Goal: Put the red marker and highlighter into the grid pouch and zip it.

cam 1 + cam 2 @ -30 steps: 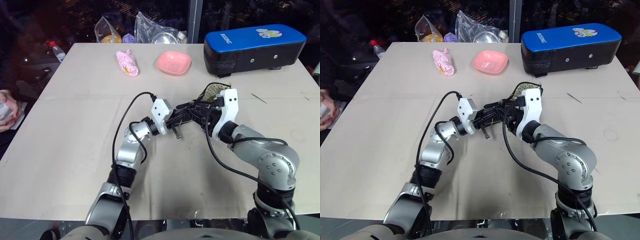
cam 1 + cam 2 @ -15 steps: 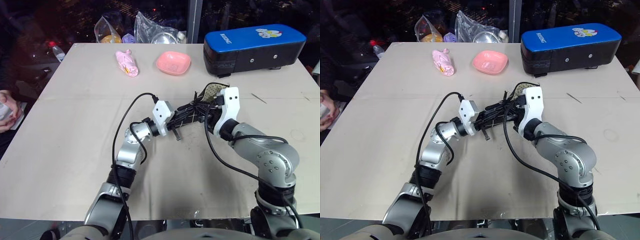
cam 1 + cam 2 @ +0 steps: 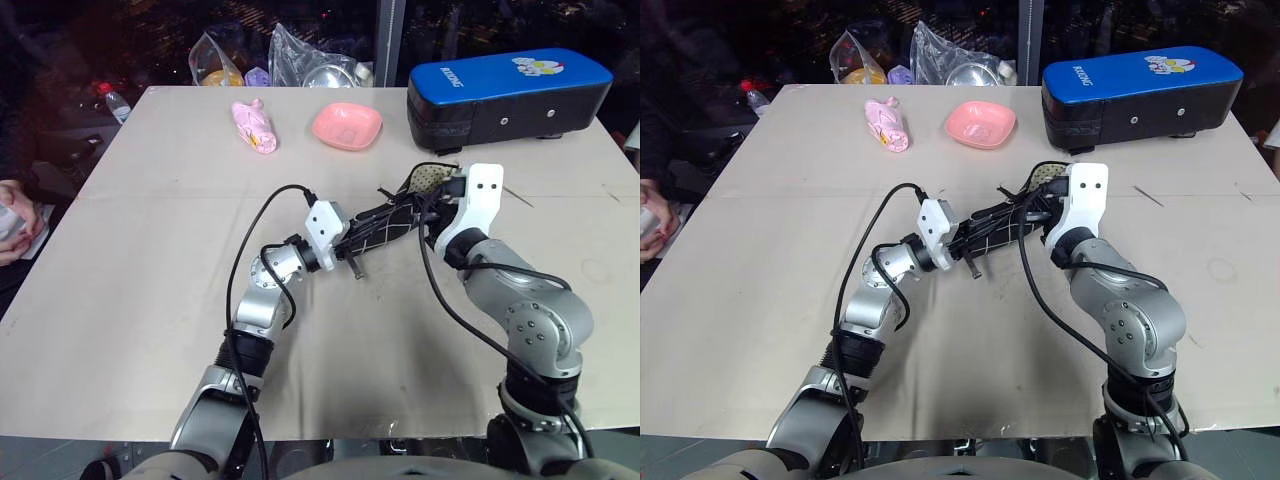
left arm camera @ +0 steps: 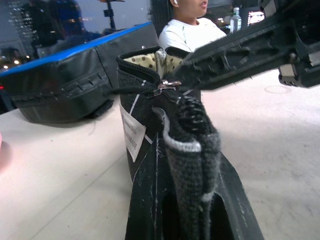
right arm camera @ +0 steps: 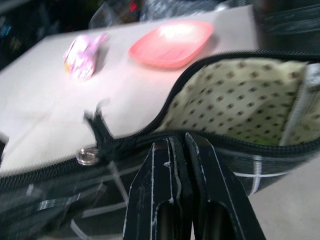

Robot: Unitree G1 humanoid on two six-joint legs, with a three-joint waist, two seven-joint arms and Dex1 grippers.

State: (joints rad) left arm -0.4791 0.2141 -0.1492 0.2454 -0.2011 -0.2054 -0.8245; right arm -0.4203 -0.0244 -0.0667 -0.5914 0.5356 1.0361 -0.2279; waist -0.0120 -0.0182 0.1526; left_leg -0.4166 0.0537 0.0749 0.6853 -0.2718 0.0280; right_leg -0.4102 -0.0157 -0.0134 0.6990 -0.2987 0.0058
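Grid pouch [image 3: 385,228] held up over mid-table between both arms

Left gripper [image 3: 352,243] reaches forward-right, pinching the pouch's near end; right gripper [image 5: 176,150], roughly level, is pressed together at the zipper edge. The right wrist view shows the half-open mouth, dotted cream lining and zipper pull [image 5: 89,155]; the left wrist view shows the white label [image 4: 132,133]

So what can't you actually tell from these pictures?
- Whether the marker and highlighter are inside the pouch: right wrist view shows dotted lining, the rest hidden by the pouch's edge.
- The left gripper: pouch fabric covers its fingertips.
- Contents of the plastic bags: too small, head views.
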